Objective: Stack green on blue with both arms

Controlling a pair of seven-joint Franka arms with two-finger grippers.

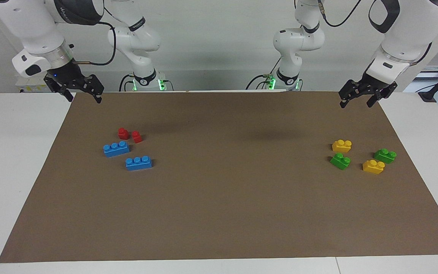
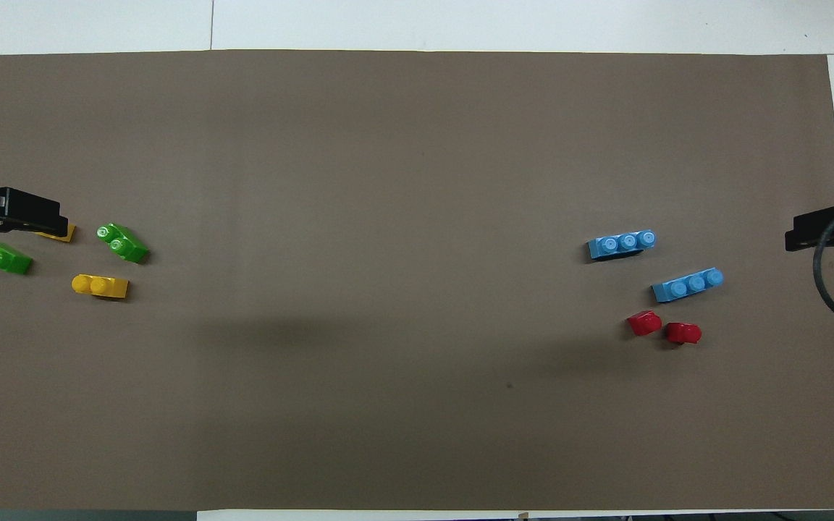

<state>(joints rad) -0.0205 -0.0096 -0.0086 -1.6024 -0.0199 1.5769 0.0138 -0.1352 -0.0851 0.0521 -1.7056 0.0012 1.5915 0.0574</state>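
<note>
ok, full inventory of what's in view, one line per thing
green bricks: 2, bright green, two studs, on the mat toward the left arm's end, mixed in with the yellow ones
blue bricks: 2, light blue, three studs, on the mat toward the right arm's end, apart from each other
yellow bricks: 2, yellow, two studs, beside the green bricks
red bricks: 2, red, single stud, side by side, nearer to the robots than the blue bricks
mat: 1, brown, covering most of the table
table: 1, white, showing around the mat
left hand: 1, black, open, empty, raised over the mat's short edge
right hand: 1, black, open, empty, raised over the mat's short edge
</note>
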